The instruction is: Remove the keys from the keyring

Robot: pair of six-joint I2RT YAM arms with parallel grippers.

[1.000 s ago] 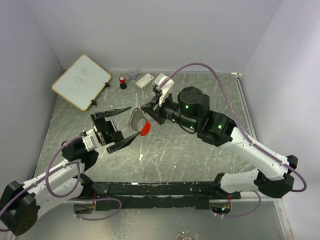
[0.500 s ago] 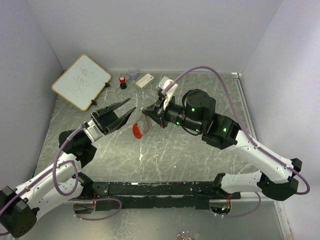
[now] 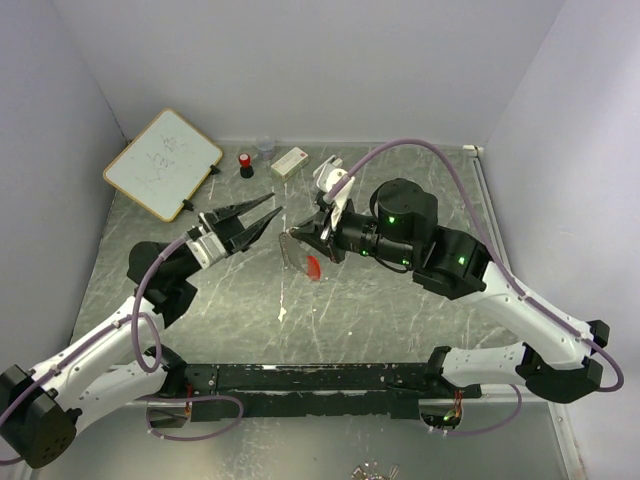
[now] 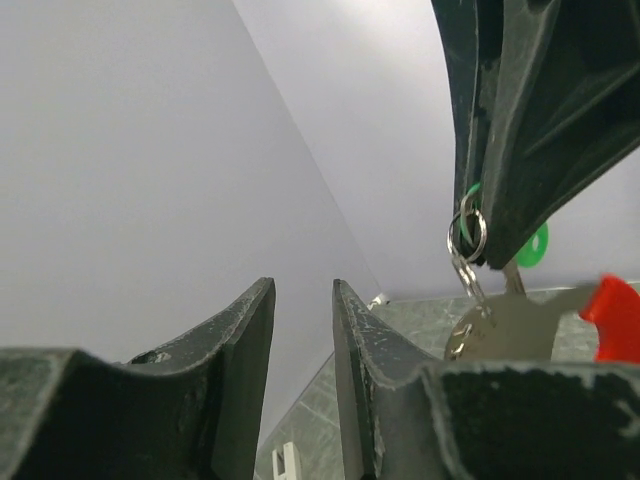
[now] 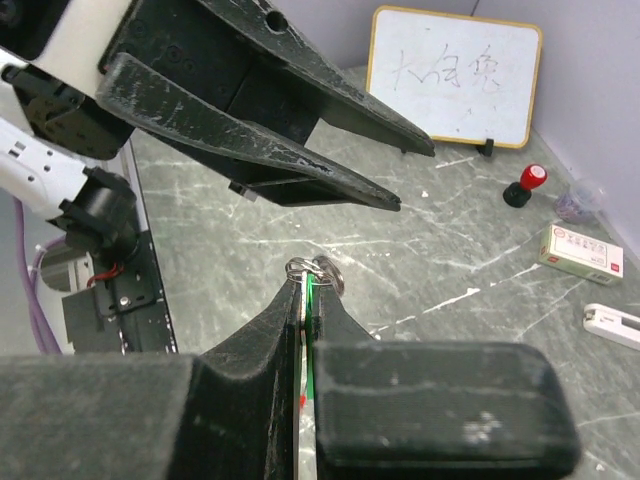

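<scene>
While right fingers clamp keyring, red key dangling, left fingers point toward it, slightly apart.

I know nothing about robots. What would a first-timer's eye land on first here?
Mid-table, the black right arm pinches a thin silvery metal keyring in its shut jaws. An elongated bright red plastic-headed key hangs below, and a smaller green-headed key peeks out beside the jaws. The left arm aims slightly open, empty jaws at the ring, and a scribbled, wood-framed whiteboard stands in the far-left corner.
</scene>
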